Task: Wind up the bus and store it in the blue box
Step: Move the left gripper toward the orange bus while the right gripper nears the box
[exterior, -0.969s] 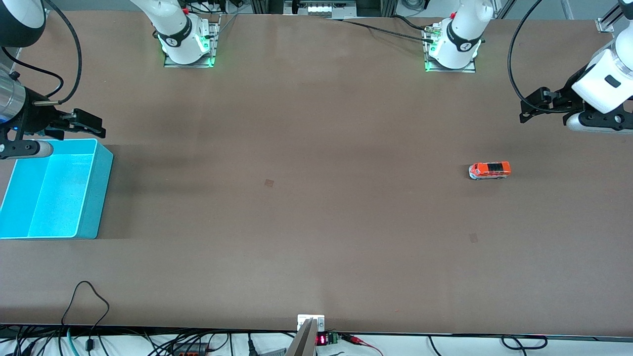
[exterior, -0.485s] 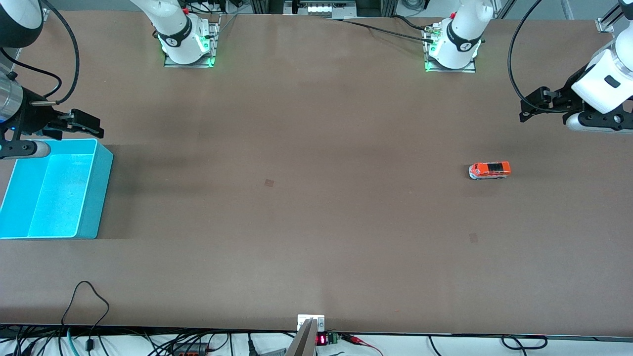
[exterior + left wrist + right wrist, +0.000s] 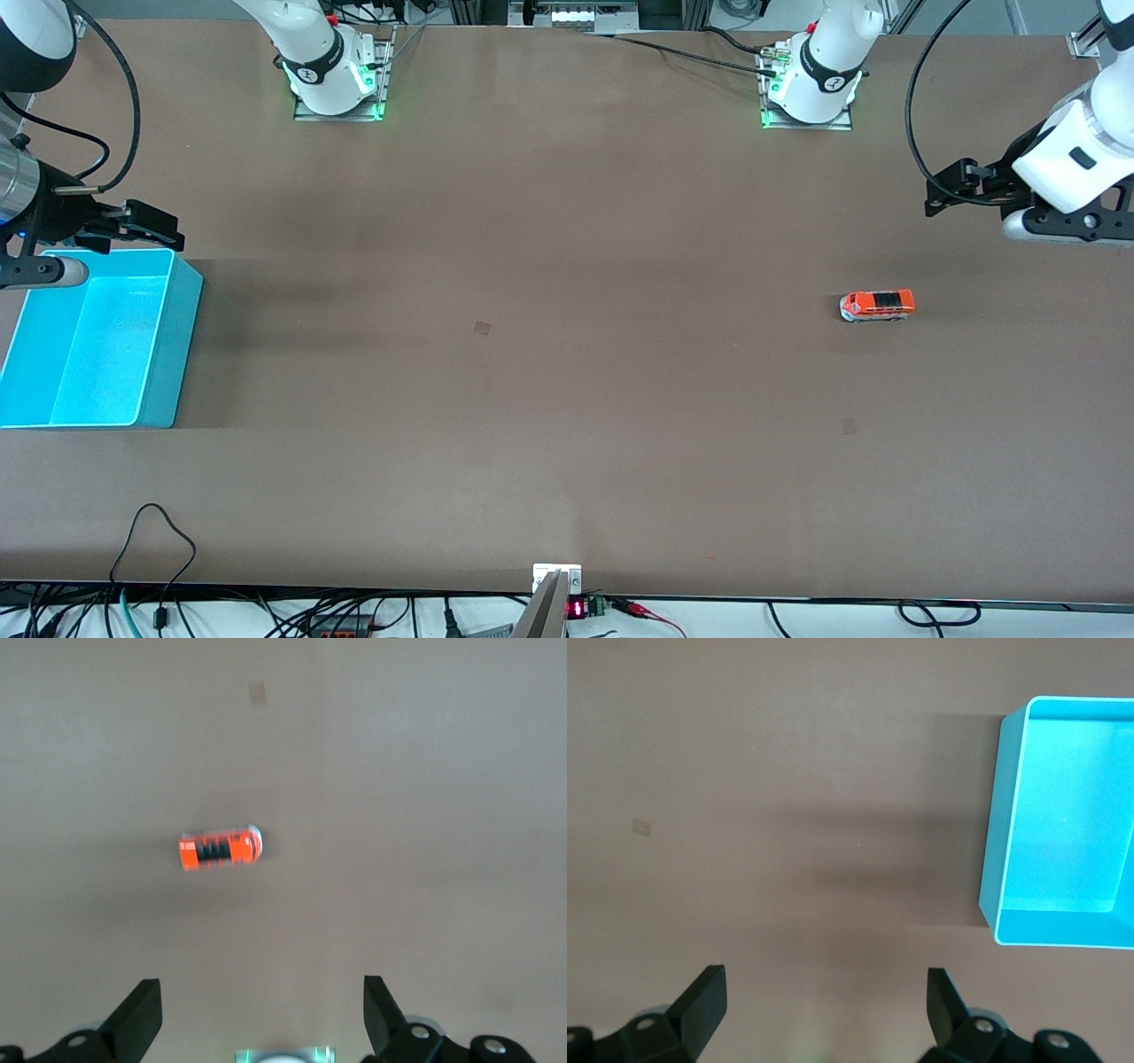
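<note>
The small orange bus with dark roof panels stands alone on the brown table toward the left arm's end; the left wrist view shows the bus well clear of the fingers. My left gripper hangs open in the air over bare table, apart from the bus. At the right arm's end sits the bright blue box, with nothing in it; the right wrist view shows the blue box off to one side. My right gripper is open, up over the table just past the box's farther rim.
Both arm bases stand along the table's edge farthest from the front camera. Two faint square marks lie on the tabletop. Cables trail over the edge nearest the camera.
The left arm has shifted slightly down in the front view and toward the table's middle. The right gripper has hardly moved in that view. Bus and box are unmoved.
</note>
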{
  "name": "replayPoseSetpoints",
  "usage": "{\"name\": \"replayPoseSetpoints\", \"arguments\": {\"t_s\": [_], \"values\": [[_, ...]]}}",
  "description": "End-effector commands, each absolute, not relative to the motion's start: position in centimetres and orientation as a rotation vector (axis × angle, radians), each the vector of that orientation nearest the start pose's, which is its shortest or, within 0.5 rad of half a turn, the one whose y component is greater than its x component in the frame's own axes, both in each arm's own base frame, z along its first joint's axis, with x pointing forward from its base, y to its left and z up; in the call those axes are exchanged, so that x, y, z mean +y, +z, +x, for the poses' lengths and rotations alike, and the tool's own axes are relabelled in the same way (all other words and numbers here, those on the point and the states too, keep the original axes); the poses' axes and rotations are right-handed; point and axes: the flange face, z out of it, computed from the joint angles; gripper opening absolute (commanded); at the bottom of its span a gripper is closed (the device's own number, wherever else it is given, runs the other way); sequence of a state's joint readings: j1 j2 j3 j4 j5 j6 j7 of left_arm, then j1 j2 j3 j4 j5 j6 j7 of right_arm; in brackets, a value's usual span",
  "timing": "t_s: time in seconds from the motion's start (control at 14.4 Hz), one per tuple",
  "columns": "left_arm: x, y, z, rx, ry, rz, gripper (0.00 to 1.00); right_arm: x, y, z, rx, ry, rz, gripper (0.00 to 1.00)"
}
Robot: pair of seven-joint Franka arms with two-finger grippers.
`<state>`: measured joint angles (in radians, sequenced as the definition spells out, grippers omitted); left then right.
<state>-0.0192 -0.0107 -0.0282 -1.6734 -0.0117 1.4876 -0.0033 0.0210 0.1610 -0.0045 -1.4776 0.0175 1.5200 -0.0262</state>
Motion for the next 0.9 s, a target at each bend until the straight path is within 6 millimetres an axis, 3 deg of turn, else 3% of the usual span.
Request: {"name": "replayPoseSetpoints", "arguments": {"t_s": [0.0,0.42,0.48,0.69,0.83], "values": [[-2.4,56.7,53.5,0.148,0.437,-3.130,1.00,0.8,56.8,60.3,-0.091,0.193,-3.111,1.00],[-1.8,52.8,54.8,0.788,0.517,-2.996,1.00,0.9,55.1,61.1,-0.147,0.226,-3.128,1.00],[-1.4,51.8,54.9,0.886,0.505,-2.982,1.00,0.9,54.0,61.5,-0.146,0.252,-3.125,1.00],[0.0,47.5,55.1,1.281,0.467,-2.842,1.00,0.6,52.1,62.1,-0.139,0.298,-3.120,1.00],[1.2,44.4,55.0,1.454,0.416,-2.774,1.00,0.5,51.3,62.3,-0.139,0.322,-3.119,1.00]]}}
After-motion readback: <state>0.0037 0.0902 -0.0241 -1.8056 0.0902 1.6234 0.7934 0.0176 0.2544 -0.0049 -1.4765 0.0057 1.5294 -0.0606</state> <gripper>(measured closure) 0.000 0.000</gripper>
